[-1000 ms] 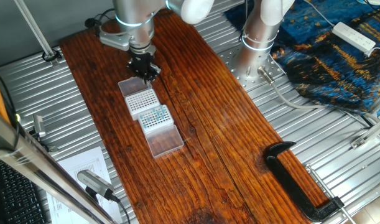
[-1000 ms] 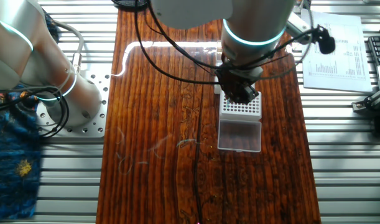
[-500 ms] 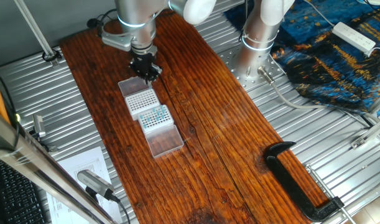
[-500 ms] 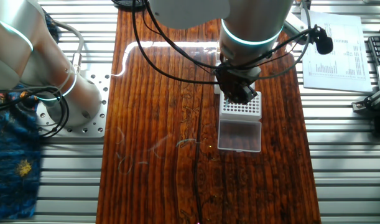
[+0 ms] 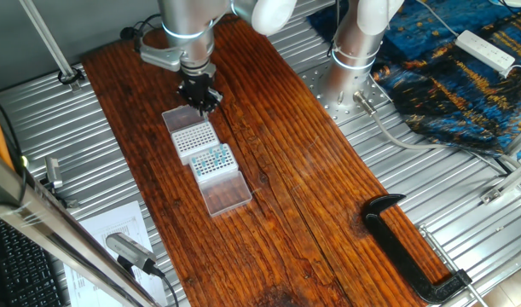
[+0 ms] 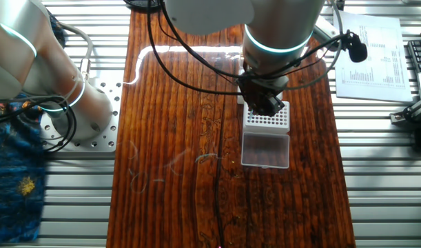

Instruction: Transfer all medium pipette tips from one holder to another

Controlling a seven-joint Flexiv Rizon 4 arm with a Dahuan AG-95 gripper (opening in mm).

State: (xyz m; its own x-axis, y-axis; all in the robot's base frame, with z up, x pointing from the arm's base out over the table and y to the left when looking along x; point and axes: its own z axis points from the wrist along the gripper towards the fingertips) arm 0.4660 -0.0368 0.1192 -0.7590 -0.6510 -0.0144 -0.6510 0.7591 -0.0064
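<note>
The medium pipette tips show as a grid of small bluish dots in a white rack near the table's middle. A second white rack beside it shows only empty holes. My gripper hangs over the far end of the empty rack, at its edge with a clear lid. Its dark fingers are close together, and I cannot make out anything between them. In the other fixed view the gripper and arm hide the tip rack; only the empty rack shows.
A second clear lid lies at the near end of the tip rack. A black clamp lies at the table's near right. The arm's base stands at the far right. Papers lie off the table.
My gripper has stayed in place. The racks, lids and tips have not moved.
</note>
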